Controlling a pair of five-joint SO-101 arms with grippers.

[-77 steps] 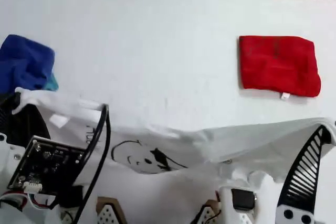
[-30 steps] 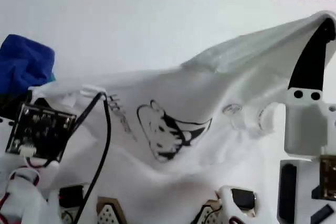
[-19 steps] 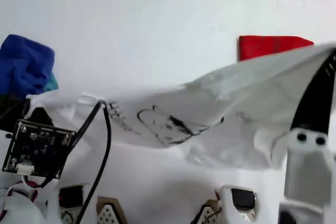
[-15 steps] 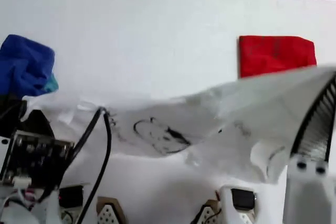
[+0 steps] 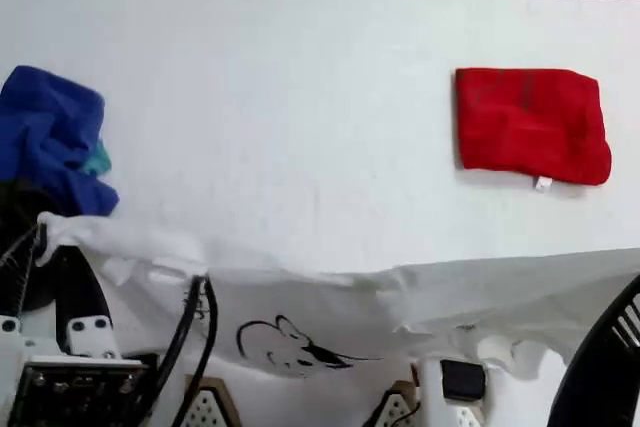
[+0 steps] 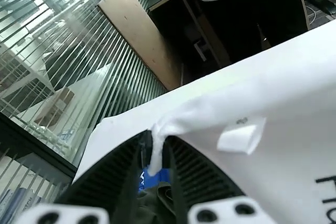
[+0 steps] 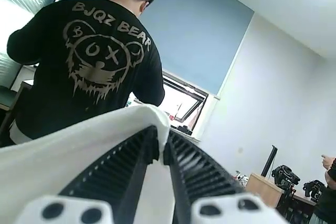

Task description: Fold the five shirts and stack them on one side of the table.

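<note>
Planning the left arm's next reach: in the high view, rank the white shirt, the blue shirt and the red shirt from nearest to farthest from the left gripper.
1. white shirt: clamped in the left gripper, stretched along the near edge of the table.
2. blue shirt: crumpled at the table's left edge, just beyond the gripper.
3. red shirt: folded flat, far across on the right side.

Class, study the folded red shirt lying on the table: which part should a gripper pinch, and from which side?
Probably the near edge of the red shirt, by its white tag, coming in low from the near side: it lies flat and folded, so only an edge offers all layers to pinch.
</note>
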